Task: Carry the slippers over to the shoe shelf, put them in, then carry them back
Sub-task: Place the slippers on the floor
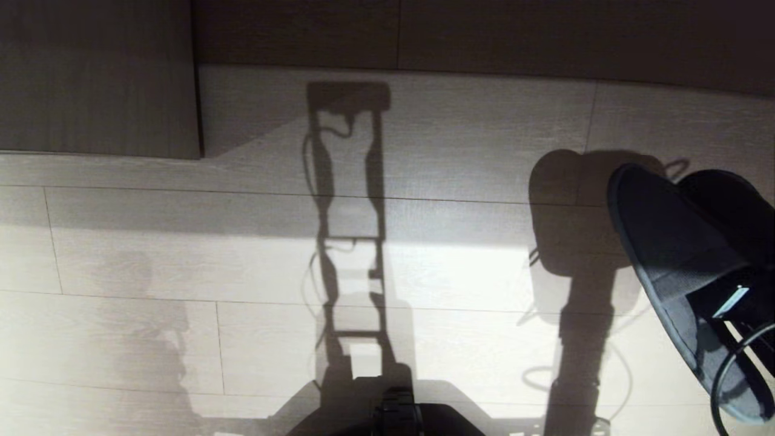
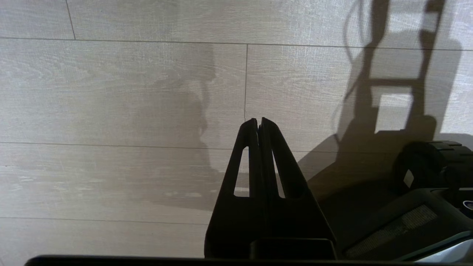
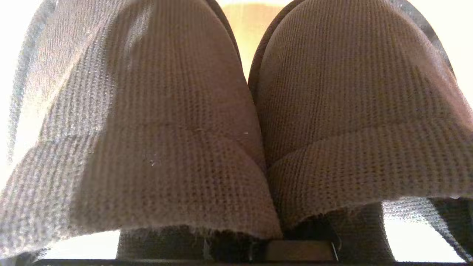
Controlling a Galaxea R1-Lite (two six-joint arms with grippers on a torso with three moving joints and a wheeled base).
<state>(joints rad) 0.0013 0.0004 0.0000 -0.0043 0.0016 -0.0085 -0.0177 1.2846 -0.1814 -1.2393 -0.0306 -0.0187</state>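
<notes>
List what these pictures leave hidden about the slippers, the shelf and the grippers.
- Right gripper: its fingers are covered by the slippers in the right wrist view.
- Slippers: cut off by the head view's right edge.
- Shoe shelf: no view shows its opening.
- Left gripper: shut over bare floor, outside the head view.

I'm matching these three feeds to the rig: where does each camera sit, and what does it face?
Head: on the robot's head, looking down at the floor; the slippers hang at the right, the base at the bottom edge.
Left wrist: behind the shut left gripper, facing floor and base.
Right wrist: behind the right gripper, filled by both slippers.
Shared: head and right wrist both show the slippers.
</notes>
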